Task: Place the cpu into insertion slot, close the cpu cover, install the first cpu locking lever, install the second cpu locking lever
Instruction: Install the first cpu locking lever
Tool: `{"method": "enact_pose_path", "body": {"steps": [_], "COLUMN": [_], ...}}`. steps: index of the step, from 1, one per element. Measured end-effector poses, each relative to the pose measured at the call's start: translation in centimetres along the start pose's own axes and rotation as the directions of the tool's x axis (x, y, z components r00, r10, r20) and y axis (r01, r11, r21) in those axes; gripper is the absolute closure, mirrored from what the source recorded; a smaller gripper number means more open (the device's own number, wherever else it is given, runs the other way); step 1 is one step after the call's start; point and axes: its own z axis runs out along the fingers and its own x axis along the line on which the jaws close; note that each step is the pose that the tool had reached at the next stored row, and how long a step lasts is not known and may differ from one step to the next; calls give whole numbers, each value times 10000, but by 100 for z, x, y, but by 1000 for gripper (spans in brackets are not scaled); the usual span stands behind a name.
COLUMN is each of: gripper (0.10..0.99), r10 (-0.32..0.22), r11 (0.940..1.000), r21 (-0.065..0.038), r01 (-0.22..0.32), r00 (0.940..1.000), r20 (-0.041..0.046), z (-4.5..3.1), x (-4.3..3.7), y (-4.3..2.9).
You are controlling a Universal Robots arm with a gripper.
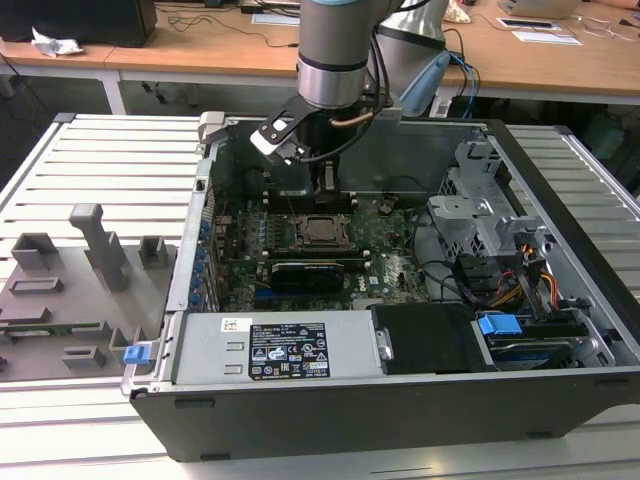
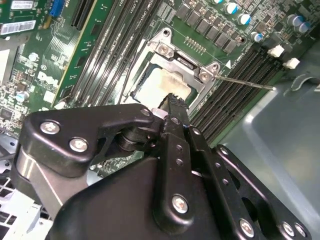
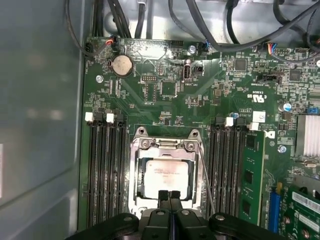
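Note:
The cpu (image 3: 167, 175) lies flat in the insertion slot (image 3: 136, 200), its silvery-beige top showing through the window of the cpu cover (image 3: 165, 144), which lies down over it. In the second wrist view the cpu (image 2: 160, 85) and cover (image 2: 187, 65) sit just beyond my fingertips. My gripper (image 3: 170, 194) is shut with nothing between its fingers and hovers at the cover's near edge. A thin wire locking lever (image 3: 206, 180) runs along one side of the socket and stands out free (image 2: 245, 82). In the exterior view my gripper (image 1: 322, 188) hangs just above the socket (image 1: 318, 230).
Rows of black memory slots (image 3: 105, 170) flank the socket, with one green memory stick (image 3: 248, 180) fitted. A black expansion card (image 1: 305, 272) lies in front of the socket. The case wall (image 3: 40, 110) is close by, and cables (image 3: 225, 30) hang at the board's far edge.

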Motion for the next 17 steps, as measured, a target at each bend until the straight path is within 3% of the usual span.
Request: {"method": "enact_pose_path", "body": {"steps": [4,10,13,17], "gripper": [980,980,980,980], "r10": [1,-14,-617,-1810], "r11": [10000,10000,9981,9835], "r21": [-2,0,-1,1], "r01": [-1,14,617,1810], "r00": [10000,10000,9981,9835], "r20": [-1,2,-1,-5], "z": [-117,-365,-365,-365], "x": [0,1,1,1], "y": [1,2,2,2]}}
